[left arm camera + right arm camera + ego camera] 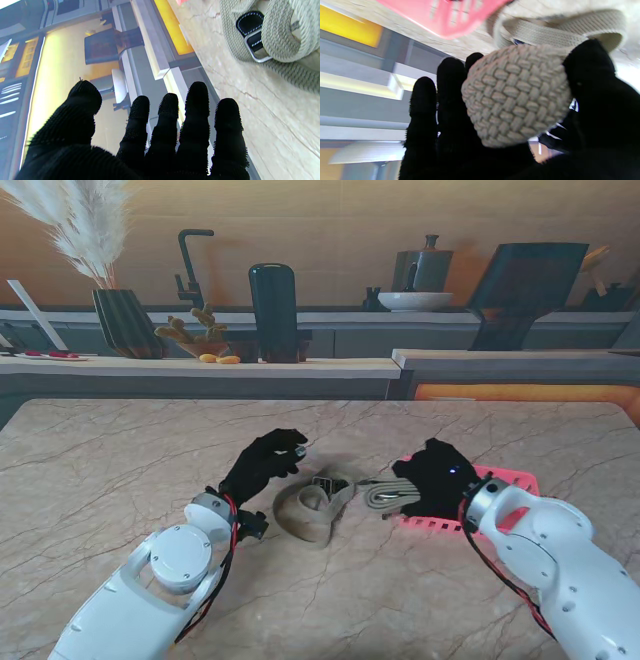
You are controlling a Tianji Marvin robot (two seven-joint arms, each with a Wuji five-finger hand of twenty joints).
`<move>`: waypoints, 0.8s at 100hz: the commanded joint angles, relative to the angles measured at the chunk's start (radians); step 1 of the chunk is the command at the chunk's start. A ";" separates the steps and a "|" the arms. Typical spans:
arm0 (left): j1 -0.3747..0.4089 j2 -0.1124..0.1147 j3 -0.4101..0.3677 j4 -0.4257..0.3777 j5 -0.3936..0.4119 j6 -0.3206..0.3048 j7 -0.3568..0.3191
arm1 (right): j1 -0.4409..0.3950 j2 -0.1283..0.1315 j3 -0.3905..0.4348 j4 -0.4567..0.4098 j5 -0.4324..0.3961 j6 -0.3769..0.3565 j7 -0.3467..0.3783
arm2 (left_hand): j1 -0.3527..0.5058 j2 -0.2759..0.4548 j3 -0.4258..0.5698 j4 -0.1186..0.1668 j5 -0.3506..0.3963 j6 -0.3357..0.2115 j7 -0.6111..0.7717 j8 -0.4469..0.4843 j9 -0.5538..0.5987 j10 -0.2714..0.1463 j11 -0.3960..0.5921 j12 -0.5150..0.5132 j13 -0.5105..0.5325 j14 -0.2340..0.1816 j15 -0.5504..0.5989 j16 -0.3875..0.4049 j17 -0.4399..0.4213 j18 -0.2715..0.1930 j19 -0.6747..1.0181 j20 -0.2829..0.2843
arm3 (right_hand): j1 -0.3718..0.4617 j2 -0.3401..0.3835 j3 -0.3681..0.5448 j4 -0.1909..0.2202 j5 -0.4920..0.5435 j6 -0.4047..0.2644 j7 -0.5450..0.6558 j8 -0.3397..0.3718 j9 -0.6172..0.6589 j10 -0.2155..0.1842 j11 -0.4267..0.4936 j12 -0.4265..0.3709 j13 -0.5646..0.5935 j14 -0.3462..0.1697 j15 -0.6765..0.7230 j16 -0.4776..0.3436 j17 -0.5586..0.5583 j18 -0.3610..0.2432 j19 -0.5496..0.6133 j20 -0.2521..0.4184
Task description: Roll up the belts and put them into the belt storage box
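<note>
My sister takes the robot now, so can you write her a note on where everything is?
Left hand: open, holding nothing, raised beside the loose coil.
Right hand: shut on the beige woven belt, near the pink plastic storage box.
The belt's loose coil with its metal buckle lies on the marble table, left of the box.
Done: belt partly coiled, one part gripped.
Left: finish rolling, place it in the box.

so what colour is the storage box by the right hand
Pink, with slotted sides; clearest in the stand view, next to the right hand.

Even, bright indoor light; right wrist view blurred, others sharp.
</note>
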 commanded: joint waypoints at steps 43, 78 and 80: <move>0.010 -0.007 -0.007 -0.009 -0.006 0.007 0.015 | -0.120 0.004 0.109 -0.011 -0.108 0.306 -0.058 | 0.008 0.045 -0.046 0.037 0.020 -0.047 -0.028 0.018 -0.013 -0.031 -0.025 -0.012 -0.019 0.013 -0.018 -0.014 -0.013 0.001 -0.015 0.002 | 0.211 0.124 0.144 0.049 0.140 -0.248 0.131 0.045 0.033 0.103 0.102 0.018 0.170 -0.021 0.343 0.061 0.120 -0.012 0.317 0.114; 0.013 -0.009 -0.011 -0.014 0.000 0.013 0.025 | -0.122 0.005 0.123 0.051 -0.157 0.423 -0.058 | 0.019 0.053 -0.062 0.039 0.025 -0.046 -0.030 0.020 -0.014 -0.030 -0.027 -0.013 -0.020 0.013 -0.017 -0.014 -0.014 -0.002 -0.018 0.006 | 0.218 0.113 0.149 0.051 0.148 -0.226 0.128 0.037 0.031 0.120 0.109 0.001 0.283 -0.077 0.457 0.031 0.229 -0.040 0.456 0.123; 0.013 -0.009 -0.011 -0.014 0.000 0.013 0.025 | -0.123 0.005 0.123 0.054 -0.159 0.428 -0.057 | 0.019 0.052 -0.063 0.039 0.025 -0.045 -0.030 0.021 -0.013 -0.029 -0.027 -0.013 -0.020 0.013 -0.017 -0.014 -0.014 -0.003 -0.017 0.006 | 0.218 0.113 0.148 0.051 0.149 -0.226 0.128 0.037 0.031 0.120 0.109 0.001 0.283 -0.077 0.458 0.031 0.229 -0.040 0.457 0.123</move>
